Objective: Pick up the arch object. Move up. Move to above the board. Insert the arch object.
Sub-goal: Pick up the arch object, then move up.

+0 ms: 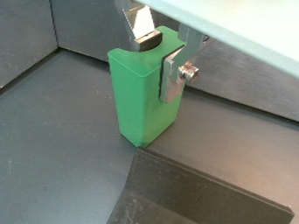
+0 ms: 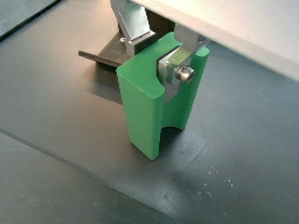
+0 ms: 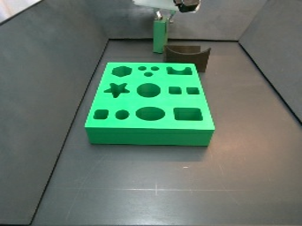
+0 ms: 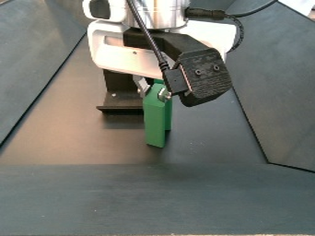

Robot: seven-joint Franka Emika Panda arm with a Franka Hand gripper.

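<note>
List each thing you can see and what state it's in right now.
Arch object: upright, clamped at its top.
Tool: at the arch object's top, fingers shut on it.
Board: flat on the floor, all visible holes empty.
Dark brown block: behind the board, untouched.
Fixture: standing in front of the arch object.

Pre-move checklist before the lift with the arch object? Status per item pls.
1. Gripper at the top of the arch object, fingers on either side: ok.
2. Grip firm enough to lift: cannot tell; the fingers look closed on it in both wrist views.
3. Arch object upright: ok, in both side views.
4. Arch object off the floor: not yet; its base looks at floor level.
5. Dark brown block beside the arch object, apart from it: ok.
6. Board holes unobstructed: ok.
</note>
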